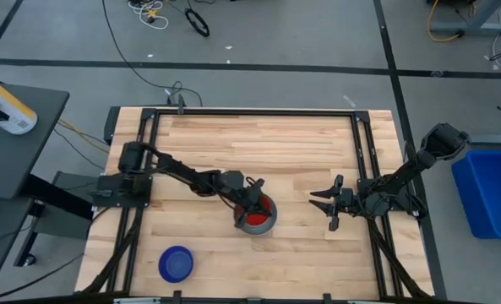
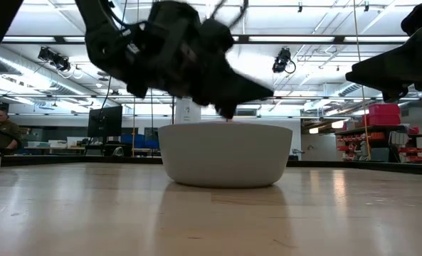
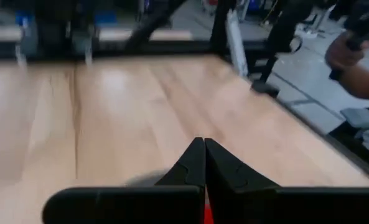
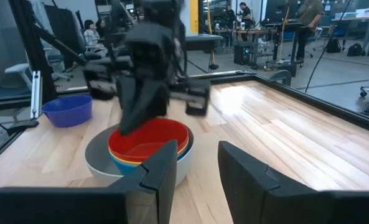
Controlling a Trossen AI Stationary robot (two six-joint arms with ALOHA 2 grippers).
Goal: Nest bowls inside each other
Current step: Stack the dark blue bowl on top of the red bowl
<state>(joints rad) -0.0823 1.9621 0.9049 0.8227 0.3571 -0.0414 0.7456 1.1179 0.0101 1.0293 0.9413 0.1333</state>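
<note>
A pale grey bowl (image 1: 256, 225) (image 2: 225, 153) stands on the table's middle, a little toward the near edge. Nested in it are a light blue bowl (image 4: 123, 170), a yellow bowl (image 4: 133, 162) and, on top, a red bowl (image 4: 150, 138). My left gripper (image 1: 255, 205) (image 3: 204, 158) is shut and lies nearly level just over the red bowl; it also shows in the right wrist view (image 4: 134, 121). A dark blue bowl (image 1: 176, 263) (image 4: 67, 109) rests on its base near the front left corner. My right gripper (image 1: 326, 205) (image 4: 196, 165) waits open to the right of the stack. My left gripper comes in from the table's left, slanting slightly down, its shut fingers (image 4: 131, 124) reaching over the red bowl's middle. It is blurred there, so I cannot tell whether the fingers touch the bowl.
Black frame rails (image 1: 364, 160) run along the table's edges. Bare wood lies across the far half and between the stack and my right gripper. People (image 4: 91, 34) sit and stand in the room beyond the table.
</note>
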